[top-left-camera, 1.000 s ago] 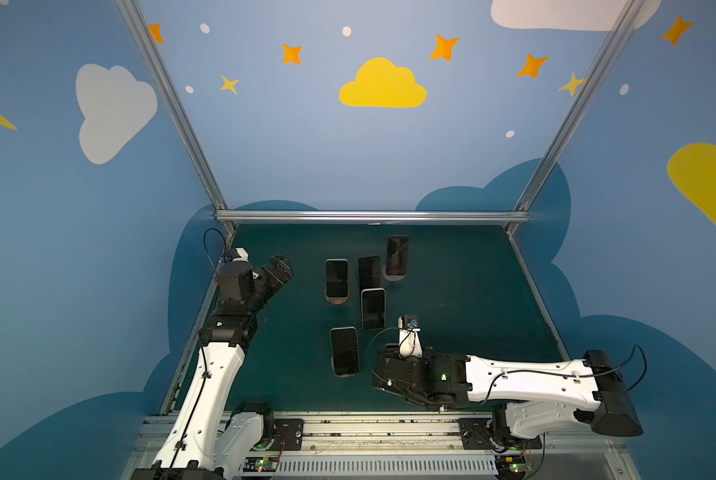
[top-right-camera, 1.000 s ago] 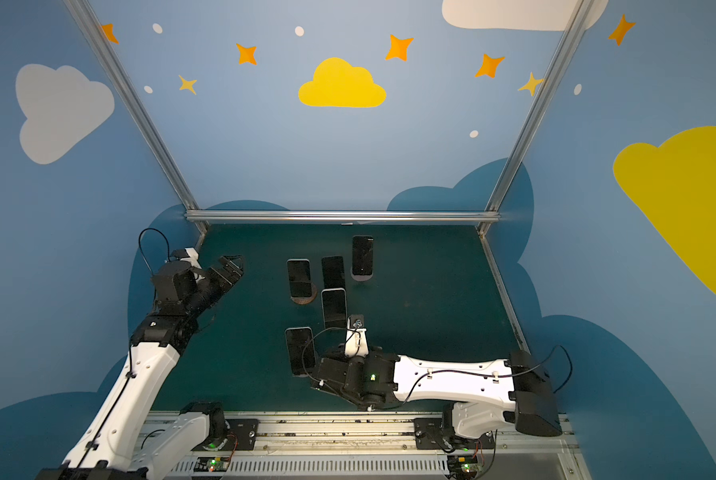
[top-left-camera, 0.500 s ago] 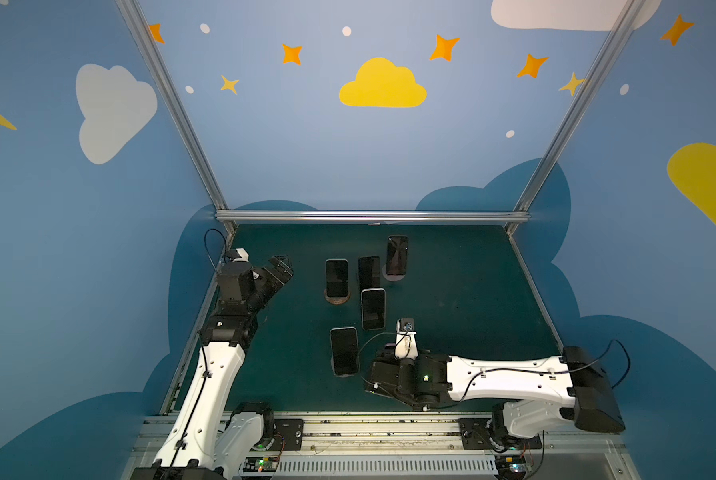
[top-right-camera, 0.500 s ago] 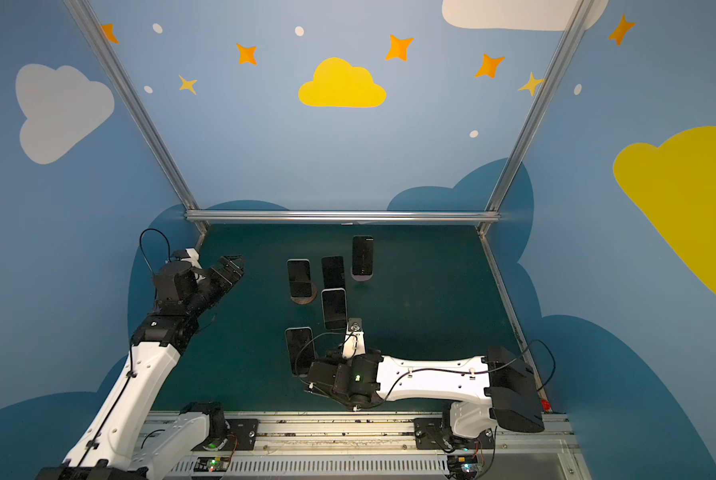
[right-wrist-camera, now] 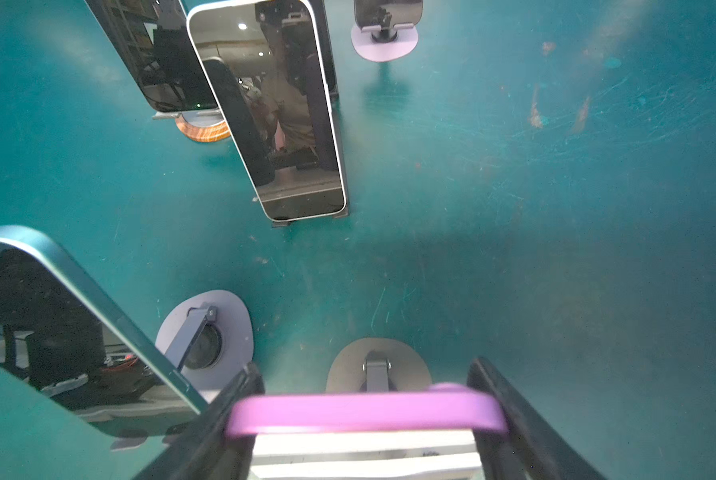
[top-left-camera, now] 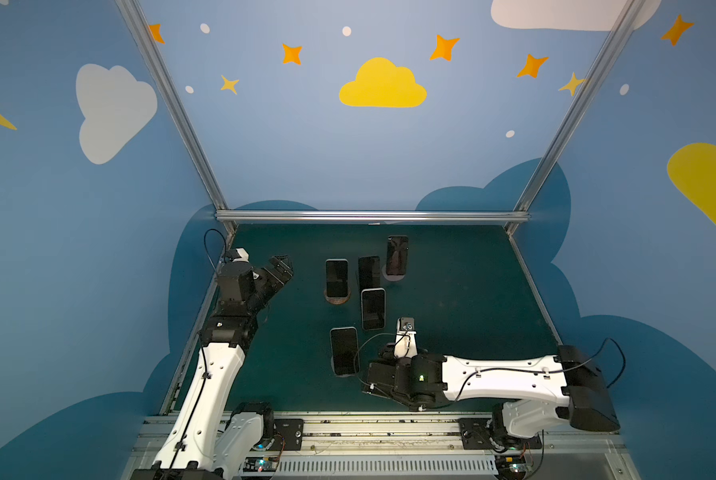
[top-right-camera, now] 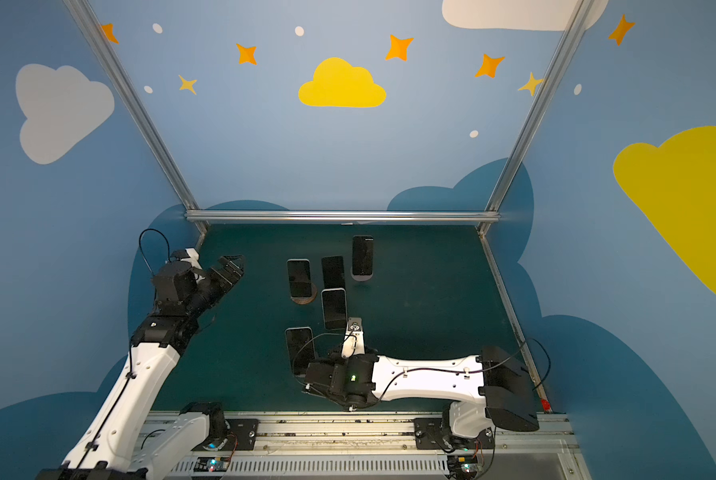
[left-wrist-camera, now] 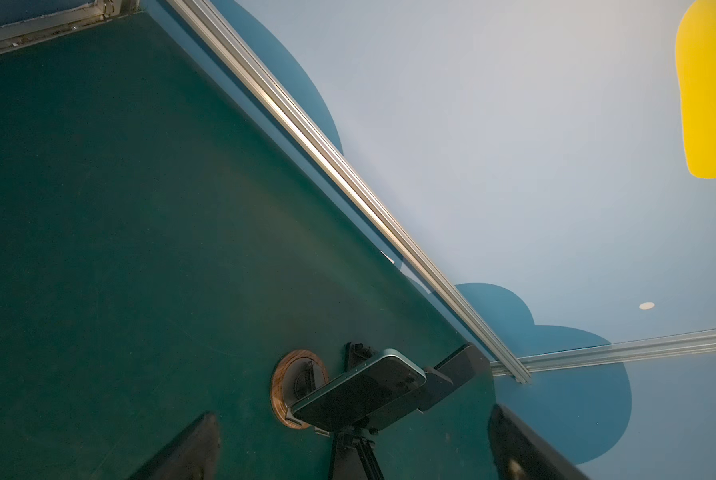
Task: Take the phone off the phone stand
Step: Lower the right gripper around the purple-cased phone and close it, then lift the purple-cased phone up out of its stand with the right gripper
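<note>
**Gripping the pink phone at its stand**

Clamping the pink phone [right-wrist-camera: 364,409] across its width in the right claw [right-wrist-camera: 364,374], with one dark finger [right-wrist-camera: 244,395] pressing against each long edge, probably for lifting straight up without tipping. Sitting right over the grey stand [right-wrist-camera: 410,365], with the stem showing just past the phone's rim. Impossible to tell whether resting in the cradle or already clear of it. Hiding from both top views beneath the right arm [top-left-camera: 493,374], low and just right of centre.

Hanging fully open at the left edge of the counter [top-left-camera: 452,291] with the left claw [top-left-camera: 283,268], well apart from every phone, seemingly idling out of the way.

Cradling one phone apiece in the remaining stands, each screen leaning back and facing up as for viewing:
- the teal phone [top-left-camera: 344,351] on a lilac stand [right-wrist-camera: 223,332], just beside the right claw, low centre
- the white-rimmed phone [top-left-camera: 373,307], mid-frame
- the rear-left phone [top-left-camera: 336,277] on the wooden stand [top-left-camera: 337,299], to its upper left
- a dark phone [top-left-camera: 369,272], just behind the white-rimmed one
- the farthest phone [top-left-camera: 397,254] on another lilac base [top-left-camera: 396,277]
</note>
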Robot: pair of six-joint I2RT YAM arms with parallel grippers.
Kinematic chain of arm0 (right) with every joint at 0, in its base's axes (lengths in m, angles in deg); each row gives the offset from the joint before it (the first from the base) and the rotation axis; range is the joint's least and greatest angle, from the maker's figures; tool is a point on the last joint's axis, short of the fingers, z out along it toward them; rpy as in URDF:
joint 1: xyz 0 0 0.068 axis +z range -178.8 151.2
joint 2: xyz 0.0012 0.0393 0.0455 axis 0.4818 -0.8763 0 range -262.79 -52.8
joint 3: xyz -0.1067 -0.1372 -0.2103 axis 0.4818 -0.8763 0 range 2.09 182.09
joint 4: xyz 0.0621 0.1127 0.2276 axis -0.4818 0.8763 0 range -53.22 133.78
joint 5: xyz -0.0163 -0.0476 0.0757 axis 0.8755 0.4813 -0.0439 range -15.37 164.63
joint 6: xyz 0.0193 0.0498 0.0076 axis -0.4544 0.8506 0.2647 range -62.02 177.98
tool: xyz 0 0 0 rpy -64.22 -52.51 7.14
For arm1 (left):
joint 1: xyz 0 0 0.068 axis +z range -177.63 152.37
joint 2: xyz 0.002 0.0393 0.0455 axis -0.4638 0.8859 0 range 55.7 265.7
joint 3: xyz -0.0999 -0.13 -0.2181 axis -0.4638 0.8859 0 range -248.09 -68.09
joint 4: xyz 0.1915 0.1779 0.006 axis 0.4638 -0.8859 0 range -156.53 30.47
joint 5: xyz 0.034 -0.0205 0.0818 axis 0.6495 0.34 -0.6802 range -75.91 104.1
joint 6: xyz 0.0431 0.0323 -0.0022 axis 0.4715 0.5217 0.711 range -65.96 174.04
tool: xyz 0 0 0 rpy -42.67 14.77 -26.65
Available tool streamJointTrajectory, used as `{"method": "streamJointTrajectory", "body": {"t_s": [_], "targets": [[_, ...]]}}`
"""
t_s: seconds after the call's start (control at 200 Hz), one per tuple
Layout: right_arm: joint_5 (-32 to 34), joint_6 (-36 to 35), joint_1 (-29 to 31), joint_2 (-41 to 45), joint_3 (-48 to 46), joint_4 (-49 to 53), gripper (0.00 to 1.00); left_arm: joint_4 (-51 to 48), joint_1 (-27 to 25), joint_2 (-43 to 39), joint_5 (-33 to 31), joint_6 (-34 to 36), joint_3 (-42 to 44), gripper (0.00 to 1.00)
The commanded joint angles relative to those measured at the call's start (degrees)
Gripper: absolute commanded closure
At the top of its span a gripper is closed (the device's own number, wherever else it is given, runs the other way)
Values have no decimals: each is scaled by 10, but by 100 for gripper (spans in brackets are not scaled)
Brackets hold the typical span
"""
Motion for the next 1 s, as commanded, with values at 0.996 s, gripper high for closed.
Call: {"method": "streamJointTrajectory", "body": {"t_s": [0.996], "targets": [[19, -22, 18, -9, -8, 8, 27, 4, -1, 3, -7, 11, 1, 1]]}}
